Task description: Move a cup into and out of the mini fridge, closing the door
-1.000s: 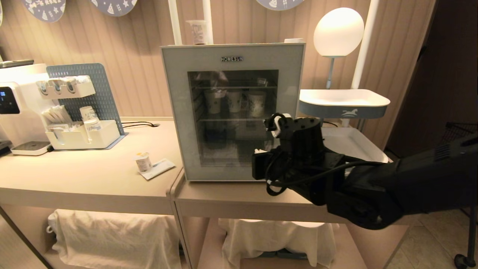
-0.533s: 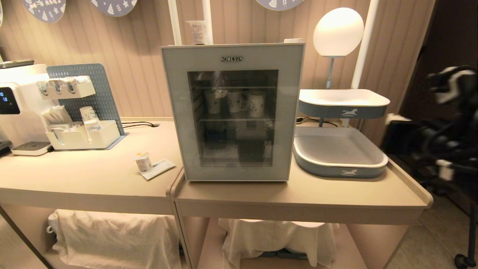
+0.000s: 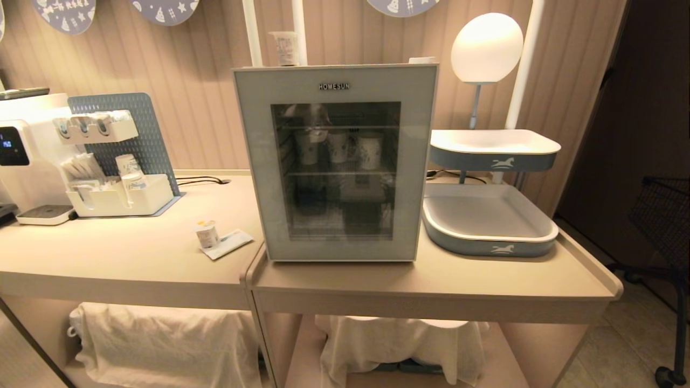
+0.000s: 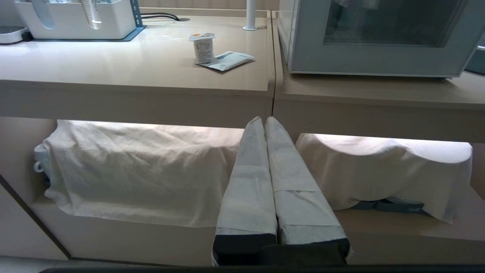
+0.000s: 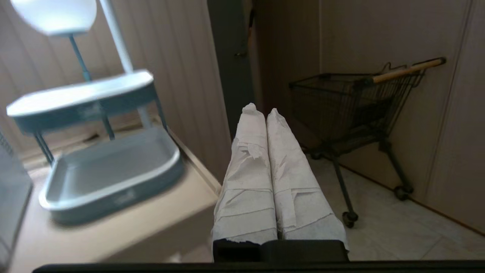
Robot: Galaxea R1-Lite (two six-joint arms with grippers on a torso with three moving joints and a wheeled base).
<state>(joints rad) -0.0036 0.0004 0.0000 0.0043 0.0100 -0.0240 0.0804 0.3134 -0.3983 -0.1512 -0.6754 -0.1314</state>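
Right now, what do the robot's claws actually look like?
Each claw, left claw and right claw, has two long tapered fingers wrapped in whitish tape. The wrapping on the right fingers looks rougher and torn. Both emerge from a black base. No cables or markings show.

From above and in front, the head camera looks down at the mini fridge (image 3: pixel 335 161), its door (image 3: pixel 253 161) facing the lens, and takes in the whole table (image 3: pixel 135 264). The left wrist camera sits low, a little above the tabletop, facing the table front, and shares with the head view the cup (image 4: pixel 203 47) and the fridge's lower front. The right wrist camera, off the table's right end, faces a shopping cart (image 5: pixel 360 98); with the head view it shares the tiered tray (image 5: pixel 110 170) and lamp (image 5: pixel 57 15)
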